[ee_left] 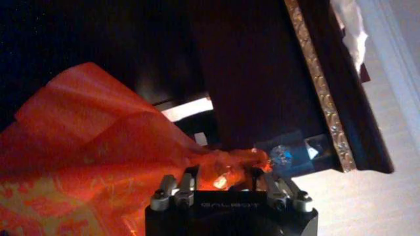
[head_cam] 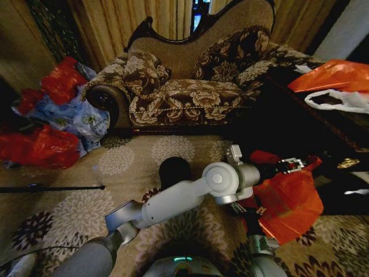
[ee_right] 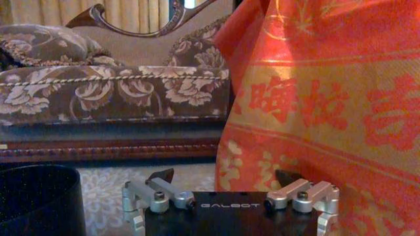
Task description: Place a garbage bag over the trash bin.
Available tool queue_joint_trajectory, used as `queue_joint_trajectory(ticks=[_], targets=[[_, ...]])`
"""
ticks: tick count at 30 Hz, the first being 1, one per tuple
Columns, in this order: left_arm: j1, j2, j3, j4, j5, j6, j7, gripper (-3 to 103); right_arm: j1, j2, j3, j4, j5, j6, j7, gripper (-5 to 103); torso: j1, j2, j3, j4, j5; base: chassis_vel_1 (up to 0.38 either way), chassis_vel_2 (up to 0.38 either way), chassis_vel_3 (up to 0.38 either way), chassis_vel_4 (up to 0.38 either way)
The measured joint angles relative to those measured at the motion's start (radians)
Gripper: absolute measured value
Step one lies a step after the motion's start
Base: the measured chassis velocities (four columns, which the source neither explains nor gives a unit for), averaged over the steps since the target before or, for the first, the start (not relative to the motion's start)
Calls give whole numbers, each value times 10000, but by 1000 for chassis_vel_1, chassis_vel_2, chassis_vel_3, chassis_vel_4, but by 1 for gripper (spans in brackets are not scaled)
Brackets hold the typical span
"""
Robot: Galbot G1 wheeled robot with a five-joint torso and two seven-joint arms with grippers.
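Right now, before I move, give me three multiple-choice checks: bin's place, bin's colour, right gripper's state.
1. The trash bin stands: A on the carpet before the sofa; B on the sofa; C on the table.
2. The bin is: A white; B black; C blue.
3. The right gripper is: A open beside the garbage bag; B shut on it; C shut on the bin.
A, head view shows it on the floor; B, dark all over; A, fingers spread with nothing between, while the left gripper pinches the bag.
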Motion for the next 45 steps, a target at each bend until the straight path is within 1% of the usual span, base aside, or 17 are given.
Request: queue_joint_trajectory(ticks=[4,7,10,11,13,14,15,16,17,21,26,29,32,34,38,40,45], targets=[[48,-83,23,116,62,-23,-105,33,-3,0,0,0,17,-2,24,100,0,0,0,0,0,0,0,0,0],[50,-84,27,114,67,-33,-117,29,14,-1,0,-13,21,-3,38,100,0,0,0,0,0,0,0,0,0],[48,-68,27,102,67,-41,-122,18,45,-4,-10,-21,21,-5,55,100,0,0,0,0,0,0,0,0,0],[48,-68,27,102,67,-41,-122,18,45,-4,-10,-21,21,-5,55,100,0,0,0,0,0,0,0,0,0],[47,-60,26,118,70,-48,-122,10,50,-3,-20,-18,19,-5,66,100,0,0,0,0,-2,0,0,0,0],[52,-58,25,126,75,-50,-121,10,48,-3,-20,-12,17,-5,71,100,0,0,0,0,-1,0,0,0,0],[63,-52,24,128,79,-51,-121,6,41,-4,-20,-4,16,-5,79,100,0,0,0,0,-1,0,0,0,0],[63,-52,24,128,79,-51,-121,6,41,-4,-20,-4,16,-5,79,100,0,0,0,0,-1,0,0,0,0],[76,-39,24,128,81,-51,-122,2,31,-9,-17,10,14,-6,86,100,0,0,0,0,-1,0,0,0,0],[111,29,34,91,84,-49,-137,0,-6,-28,12,54,14,0,96,100,0,0,0,0,-2,0,0,0,0],[178,358,90,-117,86,21,-148,0,-72,-29,47,118,15,36,119,100,0,0,0,-1,-2,0,0,0,0],[282,780,166,-370,85,114,-145,0,-129,-30,84,137,18,73,120,100,0,0,0,-1,-2,0,0,0,0],[494,1463,201,-723,85,257,-113,0,-250,-68,192,137,24,177,99,100,0,0,0,0,-3,0,0,0,0],[616,1704,183,-822,87,325,-99,0,-332,-83,238,137,41,221,62,100,0,0,0,0,-3,0,0,0,0],[885,2304,-16,-1030,111,656,-52,0,-687,-107,306,151,98,475,-299,100,0,0,0,0,-3,0,0,0,0],[935,2395,-52,-1060,115,703,-45,0,-744,-99,313,153,99,528,-364,100,0,0,0,0,-3,0,0,0,0],[1387,3087,-330,-1247,231,970,65,0,-1275,142,360,302,157,1042,-1101,100,0,0,0,-1,-3,0,0,0,0]])
